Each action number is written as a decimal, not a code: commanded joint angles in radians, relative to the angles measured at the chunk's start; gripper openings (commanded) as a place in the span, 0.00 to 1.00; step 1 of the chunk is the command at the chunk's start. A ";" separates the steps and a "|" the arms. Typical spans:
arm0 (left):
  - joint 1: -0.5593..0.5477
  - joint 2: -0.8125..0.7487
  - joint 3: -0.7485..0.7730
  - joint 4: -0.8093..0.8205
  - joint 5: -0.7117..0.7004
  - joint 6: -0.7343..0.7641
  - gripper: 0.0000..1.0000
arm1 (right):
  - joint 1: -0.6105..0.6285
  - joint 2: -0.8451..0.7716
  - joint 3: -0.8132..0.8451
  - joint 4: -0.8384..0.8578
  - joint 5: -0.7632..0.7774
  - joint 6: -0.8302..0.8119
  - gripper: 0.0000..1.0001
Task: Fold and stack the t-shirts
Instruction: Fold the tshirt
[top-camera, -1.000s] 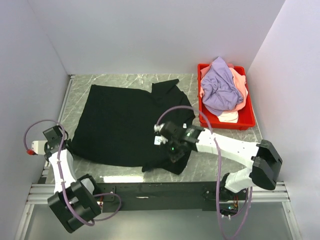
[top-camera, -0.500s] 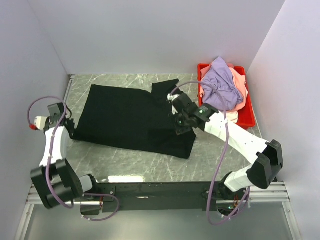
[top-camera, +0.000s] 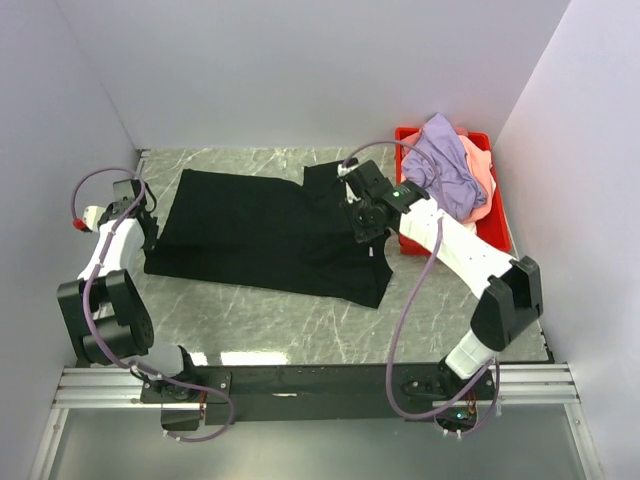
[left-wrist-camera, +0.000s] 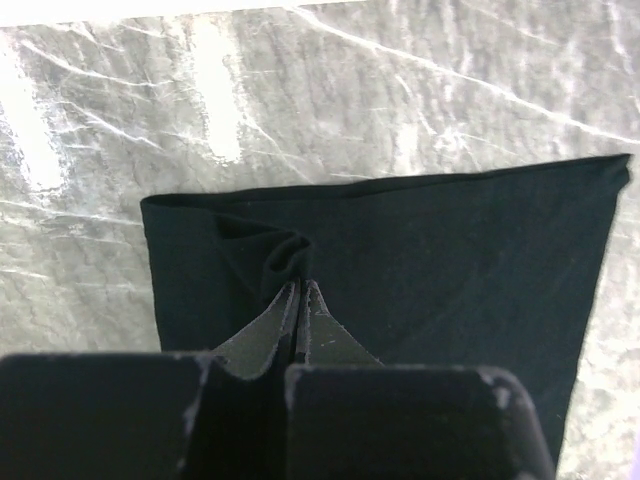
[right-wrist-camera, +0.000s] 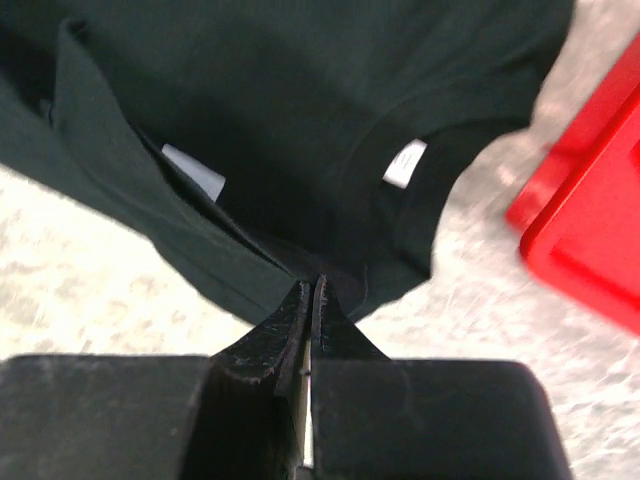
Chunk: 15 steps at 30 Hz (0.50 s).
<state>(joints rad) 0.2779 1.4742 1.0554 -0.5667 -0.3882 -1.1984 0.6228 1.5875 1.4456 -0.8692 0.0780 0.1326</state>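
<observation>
The grey marbled counter (top-camera: 300, 335) shows bare stone along its near edge. Just beyond it the large black soft-cloth t-shirt (top-camera: 250, 235) lies across the middle as a broad band. Its near edge runs straight and looks doubled, so I judge that the first lengthwise fold of this shirt is the step in hand. The left claw (left-wrist-camera: 298, 285) is pinched together on a small pucker of black cloth at the shirt's left edge, close to a corner. The right claw (right-wrist-camera: 312, 283) is clamped on layered black cloth at the right side, just short of the neck opening, where a small white label (right-wrist-camera: 405, 163) shows inside the collar. Farther back, at the far right corner, the red plastic bin (top-camera: 500, 243) holds the crumpled lavender t-shirt (top-camera: 445, 170), the salmon-pink t-shirt (top-camera: 484, 185) and the white t-shirt (top-camera: 458, 234), all waiting. The next move probably calls for both claws to keep the cloth taut between them, set the held edge down flat and square, and only then let go.
</observation>
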 joint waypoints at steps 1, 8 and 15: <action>-0.005 0.024 0.044 0.001 -0.035 -0.007 0.01 | -0.015 0.051 0.088 0.013 0.063 -0.067 0.00; -0.028 0.130 0.107 0.067 -0.029 0.048 0.01 | -0.061 0.129 0.160 0.029 0.029 -0.102 0.00; -0.042 0.253 0.192 0.056 -0.055 0.071 0.01 | -0.089 0.233 0.219 0.059 0.023 -0.125 0.00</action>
<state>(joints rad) 0.2405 1.6989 1.1877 -0.5274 -0.4004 -1.1591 0.5526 1.7885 1.6054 -0.8505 0.0990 0.0353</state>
